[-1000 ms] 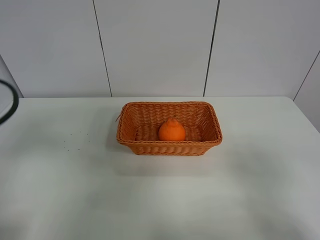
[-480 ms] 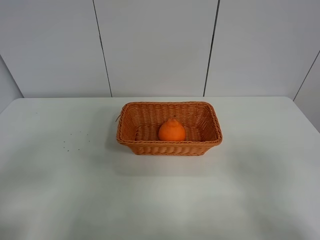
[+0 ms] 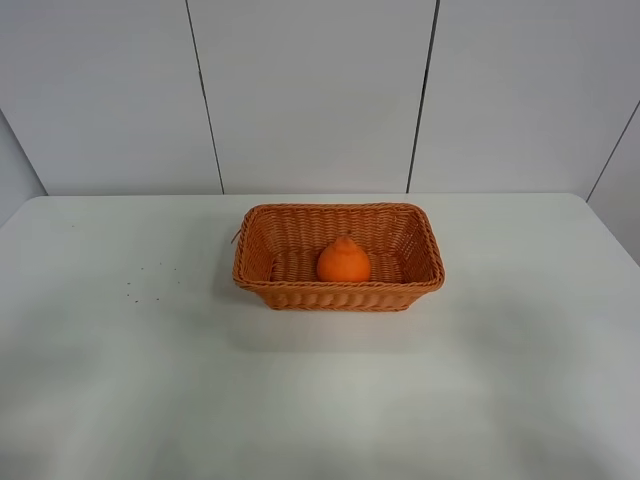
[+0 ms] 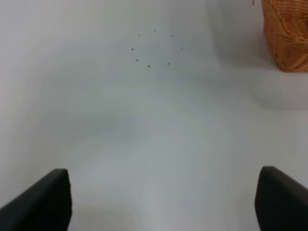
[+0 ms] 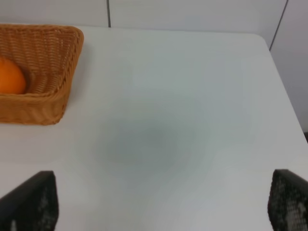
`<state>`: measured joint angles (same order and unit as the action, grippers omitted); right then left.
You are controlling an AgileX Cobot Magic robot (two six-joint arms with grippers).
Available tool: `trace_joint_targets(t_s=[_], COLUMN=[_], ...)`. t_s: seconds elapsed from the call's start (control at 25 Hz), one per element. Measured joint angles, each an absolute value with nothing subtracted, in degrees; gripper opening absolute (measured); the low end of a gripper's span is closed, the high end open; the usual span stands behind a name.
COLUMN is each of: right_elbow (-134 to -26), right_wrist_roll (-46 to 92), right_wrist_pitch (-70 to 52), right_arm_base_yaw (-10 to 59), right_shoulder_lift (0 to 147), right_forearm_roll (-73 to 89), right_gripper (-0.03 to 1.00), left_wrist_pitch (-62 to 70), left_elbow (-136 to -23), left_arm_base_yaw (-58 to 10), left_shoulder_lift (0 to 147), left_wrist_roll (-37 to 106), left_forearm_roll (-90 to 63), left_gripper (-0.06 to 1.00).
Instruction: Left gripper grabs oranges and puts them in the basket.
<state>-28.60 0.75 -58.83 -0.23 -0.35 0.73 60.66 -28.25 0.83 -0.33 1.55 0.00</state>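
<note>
A: The left gripper's black finger that showed at the frame's far left, well left of the basket (image 3: pixel 338 258), has gone; nothing else has shifted.

B: Left gripper (image 4: pixel 161 202) is spread wide, empty, over bare table (image 3: pixel 150 380). The orange sits inside the basket. The right gripper (image 5: pixel 163 204) is open, idle.

A: Looks finished. Best to hold clear, no bumping that rim.

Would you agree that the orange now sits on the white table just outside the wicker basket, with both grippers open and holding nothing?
Not quite: the orange sits inside the wicker basket, as the exterior high view shows. The left gripper and right gripper are indeed open and empty.
</note>
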Motion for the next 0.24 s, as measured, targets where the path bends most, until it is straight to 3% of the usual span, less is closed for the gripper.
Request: trace_joint_targets(t_s=[0.24], right_elbow=[-28.60], right_wrist_roll=[0.75], right_wrist_pitch=[-58.83], right_arm_base_yaw=[-0.23], right_shoulder_lift=[-0.35], right_forearm_roll=[0.73], right_gripper=[0.69], left_wrist_pitch=[60.64], left_elbow=[-28.25], left_arm_base_yaw=[0.83], left_shoulder_lift=[-0.33], left_wrist_roll=[1.47], left_forearm_roll=[0.00], left_gripper=[0.87])
